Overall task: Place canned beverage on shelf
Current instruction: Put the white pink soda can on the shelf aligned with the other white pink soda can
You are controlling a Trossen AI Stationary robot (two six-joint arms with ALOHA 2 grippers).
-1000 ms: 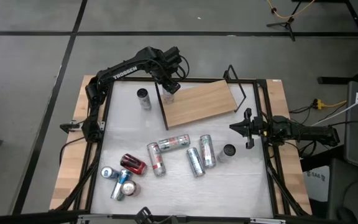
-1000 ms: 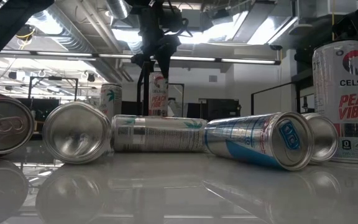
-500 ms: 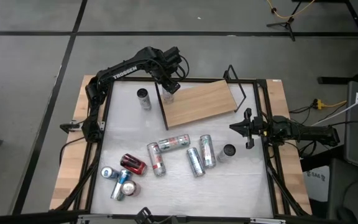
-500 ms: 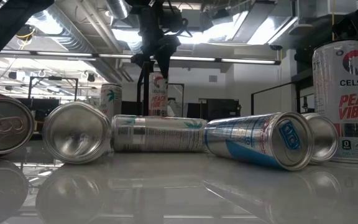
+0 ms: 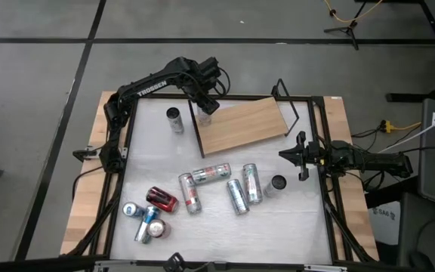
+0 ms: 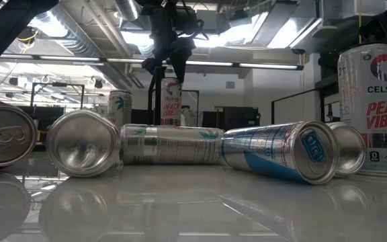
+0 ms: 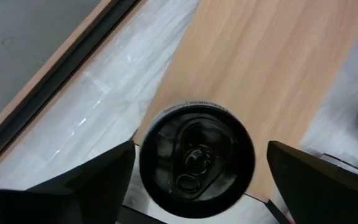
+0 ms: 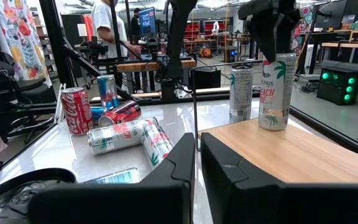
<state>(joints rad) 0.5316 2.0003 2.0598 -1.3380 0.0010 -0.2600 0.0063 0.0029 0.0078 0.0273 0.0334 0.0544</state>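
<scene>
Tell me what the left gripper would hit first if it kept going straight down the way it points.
The left gripper points down at the upright can on the shelf; its top would likely meet first between the open jaws.

Left end effector (image 5: 206, 103) hangs spread open; right end effector (image 5: 285, 156) rests closed

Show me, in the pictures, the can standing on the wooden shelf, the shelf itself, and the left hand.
can on the shelf (image 8: 275, 93): right wrist view, on its printed side.
wooden shelf (image 5: 244, 125): high view, on the bare board.
left hand (image 7: 194, 177): left wrist view, midway between its open fingers, above the can.
</scene>
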